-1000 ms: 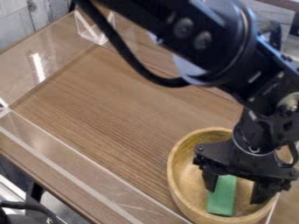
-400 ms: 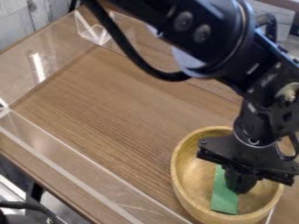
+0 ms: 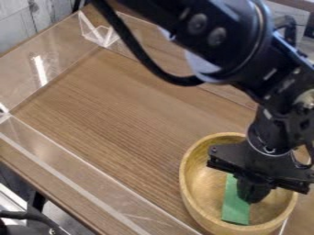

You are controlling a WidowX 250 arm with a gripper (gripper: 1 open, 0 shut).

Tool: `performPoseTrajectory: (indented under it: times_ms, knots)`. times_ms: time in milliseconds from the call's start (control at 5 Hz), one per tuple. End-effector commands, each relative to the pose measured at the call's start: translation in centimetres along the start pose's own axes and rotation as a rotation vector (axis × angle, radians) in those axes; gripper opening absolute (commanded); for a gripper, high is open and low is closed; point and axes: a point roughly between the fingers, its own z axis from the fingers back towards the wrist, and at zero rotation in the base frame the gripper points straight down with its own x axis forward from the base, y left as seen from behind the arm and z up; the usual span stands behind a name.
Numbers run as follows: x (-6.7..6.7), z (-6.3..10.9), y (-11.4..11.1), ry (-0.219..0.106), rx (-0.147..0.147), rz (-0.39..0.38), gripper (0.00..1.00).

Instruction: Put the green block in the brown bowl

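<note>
The green block (image 3: pixel 234 207) lies inside the brown bowl (image 3: pixel 194 180) at the lower right of the camera view, leaning on the bowl's inner floor. My gripper (image 3: pixel 252 191) hangs down into the bowl from the black arm, right over the block's upper right part. Its dark fingers (image 3: pixel 249 186) stand pressed together with no gap between them. Nothing shows clamped between them; the block's top end is partly hidden behind them.
The bowl sits on a wooden tabletop (image 3: pixel 123 110) ringed by a low clear plastic wall (image 3: pixel 50 156). The bulky black arm (image 3: pixel 221 46) reaches in from the upper right above the table's back half.
The fingers stood apart on either side of the block a second ago and have closed together. The block rests in the same spot in the bowl.
</note>
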Motion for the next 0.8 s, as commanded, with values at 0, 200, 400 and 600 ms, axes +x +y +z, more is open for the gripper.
performPoseTrajectory:
  times_ms: [0, 200, 400, 600]
  knots:
    - [-0.3, 0.2, 0.3, -0.002, 0.012, 0.010, 0.00]
    - [-0.6, 0.3, 0.7, 0.000, 0.022, 0.024, 0.00]
    - [-1.0, 0.6, 1.9, 0.004, 0.035, 0.061, 0.00]
    - [-1.2, 0.8, 3.0, 0.006, 0.043, 0.106, 0.00]
